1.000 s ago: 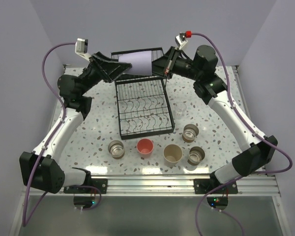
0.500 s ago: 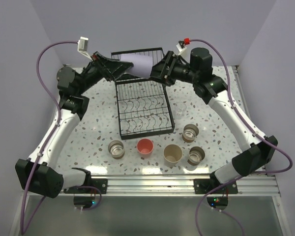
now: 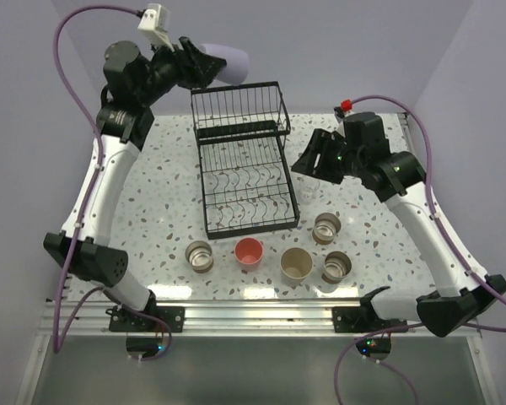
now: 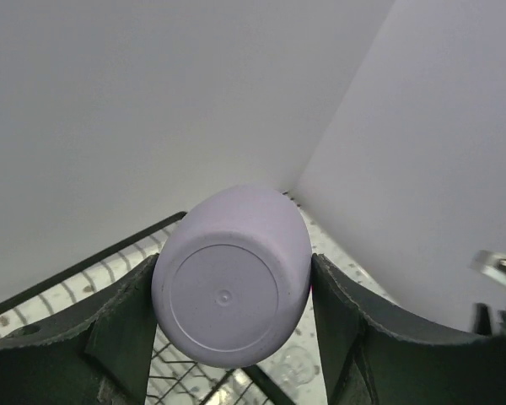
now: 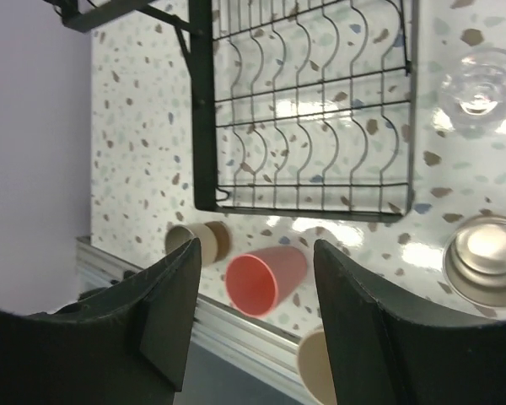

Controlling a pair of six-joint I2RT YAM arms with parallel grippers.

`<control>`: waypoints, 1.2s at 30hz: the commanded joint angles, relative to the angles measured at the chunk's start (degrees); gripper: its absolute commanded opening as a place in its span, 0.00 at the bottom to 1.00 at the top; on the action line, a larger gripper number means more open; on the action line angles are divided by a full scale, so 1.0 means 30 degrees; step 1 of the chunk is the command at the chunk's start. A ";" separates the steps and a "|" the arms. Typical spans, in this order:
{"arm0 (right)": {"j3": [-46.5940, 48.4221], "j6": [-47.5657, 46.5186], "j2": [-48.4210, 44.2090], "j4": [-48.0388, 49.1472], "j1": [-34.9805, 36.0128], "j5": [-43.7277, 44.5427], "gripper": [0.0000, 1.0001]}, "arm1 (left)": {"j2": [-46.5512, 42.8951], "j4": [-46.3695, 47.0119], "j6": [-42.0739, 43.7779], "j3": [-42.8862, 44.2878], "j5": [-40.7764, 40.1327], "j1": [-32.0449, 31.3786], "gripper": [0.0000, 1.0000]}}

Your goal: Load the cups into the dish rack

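Tabletop (image 3: 160, 202) speckled, walls (image 3: 320, 42) lilac; left fingers (image 4: 118, 337) clamped on lavender cup (image 4: 232, 274), right fingers (image 5: 169, 312) apart.

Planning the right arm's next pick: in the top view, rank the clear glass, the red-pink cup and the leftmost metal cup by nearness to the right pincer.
1. Clear glass, close by the right pincer.
2. Red-pink cup, front row, middle.
3. Leftmost metal cup, front left.

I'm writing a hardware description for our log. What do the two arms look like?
The left arm and right arm have white links, black joints and purple cables. The left gripper and right gripper are black. A red plug sits at the right wrist.
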 commanded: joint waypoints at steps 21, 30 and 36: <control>-0.1122 -0.2054 -0.0092 -0.2082 -0.0060 0.0107 0.58 | 0.8650 -1.1992 0.6378 0.9552 -0.7676 -0.0847 0.00; -0.1356 -0.2141 0.0202 -0.1964 -0.0031 0.0076 0.58 | 0.8766 -1.2784 0.7375 0.8585 -0.9903 -0.1082 0.00; -0.1503 -0.2317 0.0085 -0.2052 -0.0031 0.0311 0.58 | 0.9177 -1.2931 0.7463 0.8526 -1.0196 -0.1287 0.00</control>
